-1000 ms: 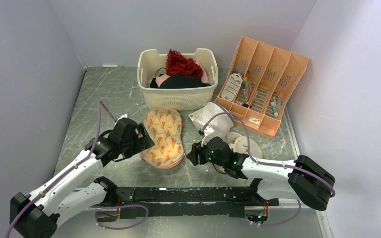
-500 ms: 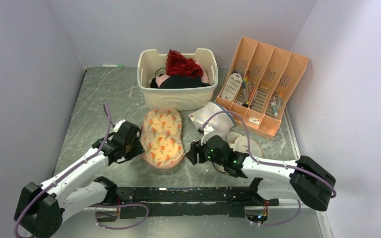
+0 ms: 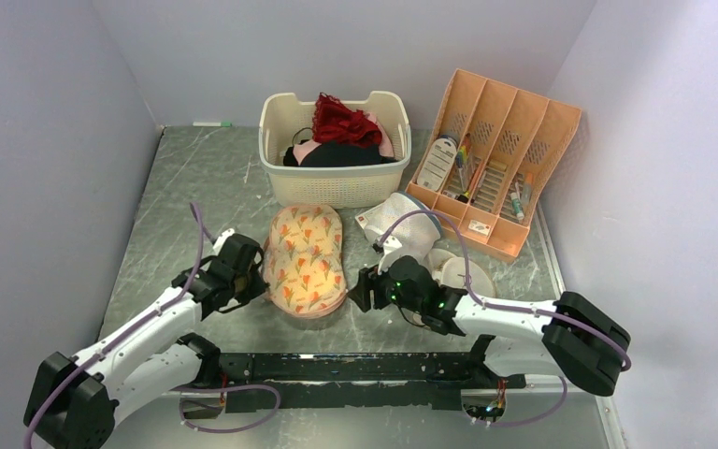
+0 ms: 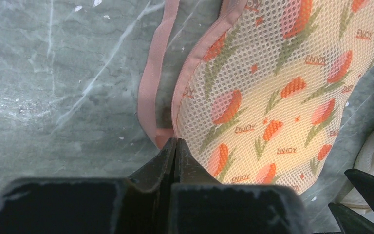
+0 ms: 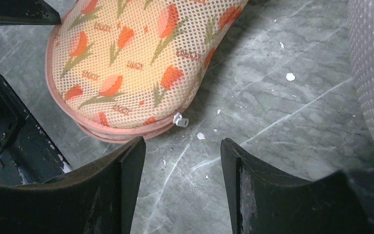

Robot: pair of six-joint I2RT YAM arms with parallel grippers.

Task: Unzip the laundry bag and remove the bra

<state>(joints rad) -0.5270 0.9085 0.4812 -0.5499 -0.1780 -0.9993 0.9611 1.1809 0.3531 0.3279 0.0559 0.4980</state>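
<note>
The laundry bag [image 3: 307, 257], a cream two-lobed pouch with orange-red flowers and pink edging, lies flat on the table between my arms. My left gripper [image 3: 262, 277] is at its left edge. In the left wrist view the left gripper [image 4: 174, 142] is shut, pinching where a pink loop [image 4: 151, 83] joins the laundry bag [image 4: 272, 87]. My right gripper [image 3: 359, 286] is low by the bag's right near side. In the right wrist view the right gripper [image 5: 182, 141] is open over bare table, and a small silver zipper pull [image 5: 178, 120] sits on the rim of the laundry bag [image 5: 136, 53] just ahead. The bra is hidden.
A cream basket [image 3: 335, 187] with a red garment [image 3: 344, 120] stands behind the bag. A white mesh bag [image 3: 409, 229] and round white flat bags [image 3: 463, 271] lie behind my right gripper. An orange organizer [image 3: 495, 159] stands at the back right. A black rail [image 3: 355, 367] runs along the near edge.
My left gripper has gone from wide open to shut at the bag's left edge and shifted slightly nearer. The right arm has hardly moved.
</note>
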